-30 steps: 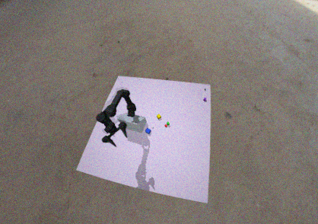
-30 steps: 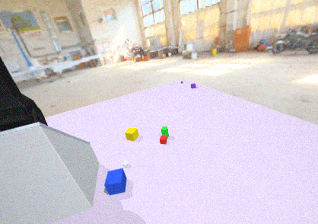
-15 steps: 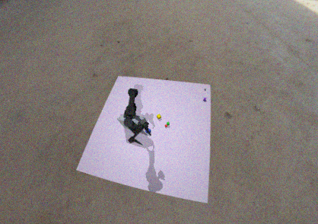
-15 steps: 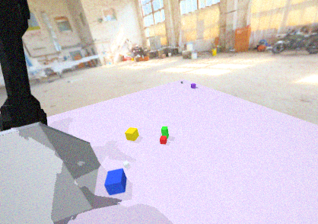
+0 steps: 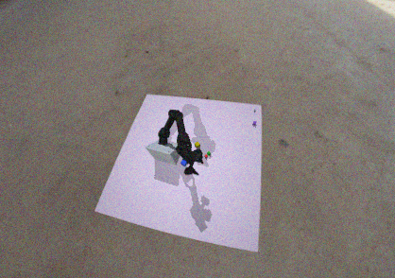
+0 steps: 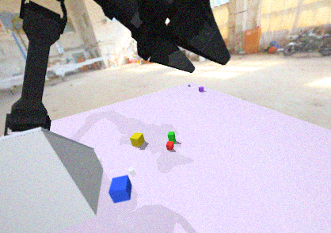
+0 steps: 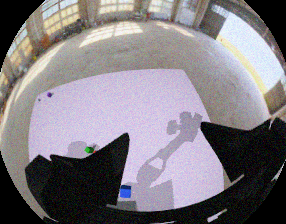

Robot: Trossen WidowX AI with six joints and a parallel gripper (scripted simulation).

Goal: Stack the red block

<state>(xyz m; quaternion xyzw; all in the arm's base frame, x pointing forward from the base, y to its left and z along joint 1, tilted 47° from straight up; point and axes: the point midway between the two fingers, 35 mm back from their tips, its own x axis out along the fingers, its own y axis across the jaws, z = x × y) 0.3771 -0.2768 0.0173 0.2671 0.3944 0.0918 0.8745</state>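
Note:
The red block (image 5: pixel 206 156) (image 6: pixel 169 146) is a small cube on the pale mat (image 5: pixel 231 208) (image 6: pixel 257 174) (image 7: pixel 119 100). It stands close beside the green tower (image 5: pixel 209 153) (image 6: pixel 171 137) (image 7: pixel 89 150), in front of it in the exterior view. Whether they touch is unclear. The tower is small, upright and a little taller than wide. In the wrist view the red block is mostly hidden behind the left finger. My gripper (image 5: pixel 200 168) (image 6: pixel 210 65) (image 7: pixel 165 128) is wide open and empty, high above the mat and off to one side of both.
A yellow cube (image 5: pixel 197 145) (image 6: pixel 137 139) stands near the tower. A larger blue cube (image 5: pixel 184 163) (image 6: pixel 120 189) (image 7: pixel 125 191) is near the grey base (image 5: pixel 163 152) (image 6: pixel 36 174), with a tiny white cube (image 6: pixel 131 170) nearby. A purple block (image 5: pixel 254 123) (image 6: pixel 201 89) (image 7: pixel 49 94) lies near the mat's far corner.

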